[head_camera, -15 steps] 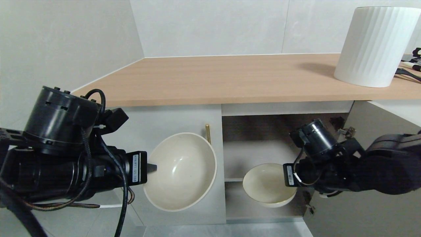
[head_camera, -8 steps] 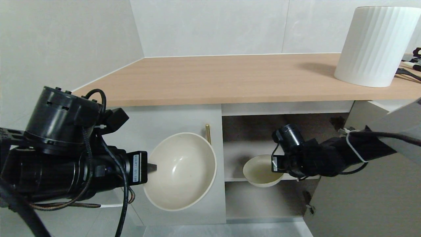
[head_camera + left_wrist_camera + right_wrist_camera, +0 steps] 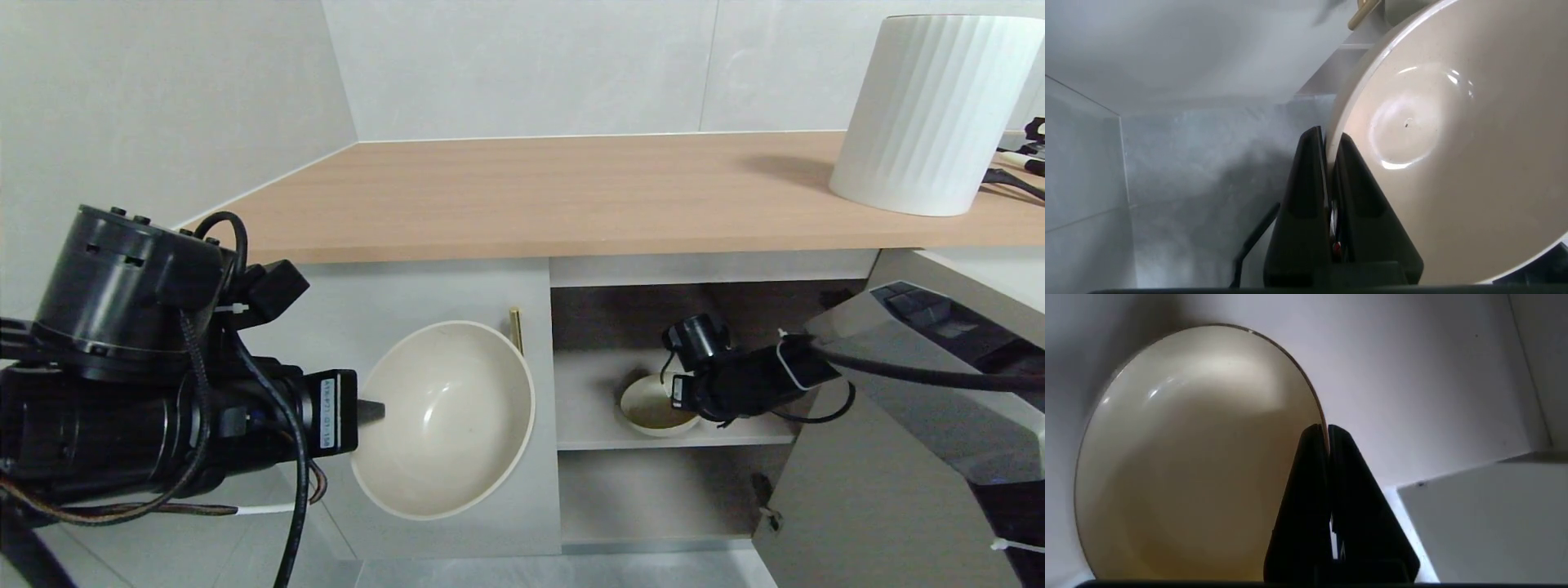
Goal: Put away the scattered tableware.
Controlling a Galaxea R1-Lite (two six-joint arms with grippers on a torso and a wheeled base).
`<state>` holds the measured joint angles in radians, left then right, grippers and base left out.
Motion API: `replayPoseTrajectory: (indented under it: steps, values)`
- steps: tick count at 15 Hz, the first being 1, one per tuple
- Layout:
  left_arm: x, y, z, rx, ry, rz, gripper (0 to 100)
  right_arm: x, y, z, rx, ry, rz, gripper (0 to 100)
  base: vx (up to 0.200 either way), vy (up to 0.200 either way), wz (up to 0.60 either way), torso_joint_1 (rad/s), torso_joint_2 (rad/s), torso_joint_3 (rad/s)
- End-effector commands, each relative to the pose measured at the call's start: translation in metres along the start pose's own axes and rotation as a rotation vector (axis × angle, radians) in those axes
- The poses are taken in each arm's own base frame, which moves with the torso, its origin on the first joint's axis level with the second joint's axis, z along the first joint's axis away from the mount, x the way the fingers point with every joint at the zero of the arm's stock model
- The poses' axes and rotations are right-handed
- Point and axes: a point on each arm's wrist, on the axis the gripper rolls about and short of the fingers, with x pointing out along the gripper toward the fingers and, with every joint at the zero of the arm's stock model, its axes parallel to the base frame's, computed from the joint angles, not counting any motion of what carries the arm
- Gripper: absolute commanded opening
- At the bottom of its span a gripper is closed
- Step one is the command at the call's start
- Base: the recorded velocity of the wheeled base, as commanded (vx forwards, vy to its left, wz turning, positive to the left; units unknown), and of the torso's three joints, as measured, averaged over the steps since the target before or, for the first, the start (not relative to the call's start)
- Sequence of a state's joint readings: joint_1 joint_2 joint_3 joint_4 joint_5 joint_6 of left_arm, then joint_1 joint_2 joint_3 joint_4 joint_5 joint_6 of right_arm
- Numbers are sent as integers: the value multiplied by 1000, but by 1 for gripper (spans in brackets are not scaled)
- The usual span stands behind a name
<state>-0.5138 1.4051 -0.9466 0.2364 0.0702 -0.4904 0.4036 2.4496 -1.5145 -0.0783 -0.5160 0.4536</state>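
Cream large bowl [image 3: 445, 420] — rim clamped by left gripper [image 3: 1327, 137]; right gripper [image 3: 1328, 429] pinches small bowl [image 3: 1200, 449] rim — head view places it at the cabinet shelf [image 3: 588, 408].

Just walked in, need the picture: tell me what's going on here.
The robot is putting bowls away. Its right gripper grips the small bowl by the rim inside the open cabinet, at the upper shelf. Its left gripper holds the large bowl by the rim in front of the closed door.
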Motion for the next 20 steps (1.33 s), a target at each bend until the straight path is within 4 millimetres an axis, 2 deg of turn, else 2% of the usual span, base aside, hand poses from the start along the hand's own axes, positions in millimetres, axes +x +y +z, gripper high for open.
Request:
replayPoseTrajectory:
  steps: [1, 5, 9, 10, 13, 14, 17, 18, 20]
  values:
    - [0, 0, 0, 1, 0, -1, 0, 22, 4, -14, -15, 13, -42, 0, 0, 0, 0, 0, 0, 0]
    - [0, 0, 0, 0, -1, -2, 0, 31, 8, -4, 13, -25, -50, 0, 0, 0, 0, 0, 0, 0]
    - [-1, 0, 1, -1, -4, -2, 0, 31, 10, 2, 30, -49, -47, 0, 0, 0, 0, 0, 0, 0]
    - [-1, 0, 1, -1, -4, -2, 0, 31, 10, 2, 30, -49, -47, 100, 0, 0, 0, 0, 0, 0]
    - [0, -1, 0, 0, -2, -4, 0, 26, 10, 8, 47, -65, -44, 100, 0, 0, 0, 0, 0, 0]
    - [1, -1, 0, 0, 0, -3, 0, 17, 8, 16, 68, -78, -38, 100, 0, 0, 0, 0, 0, 0]
    - [9, -5, -3, 28, 30, -4, 0, -42, -2, 30, 85, -82, 37, 100, 0, 0, 0, 0, 0, 0]
    - [18, -10, -8, 86, 64, -6, 0, -95, -7, 34, 66, -63, 179, 100, 0, 0, 0, 0, 0, 0]
    - [29, -20, -19, 212, 123, -24, 0, -172, -26, 25, -64, -14, 422, 100, 0, 0, 0, 0, 0, 0]
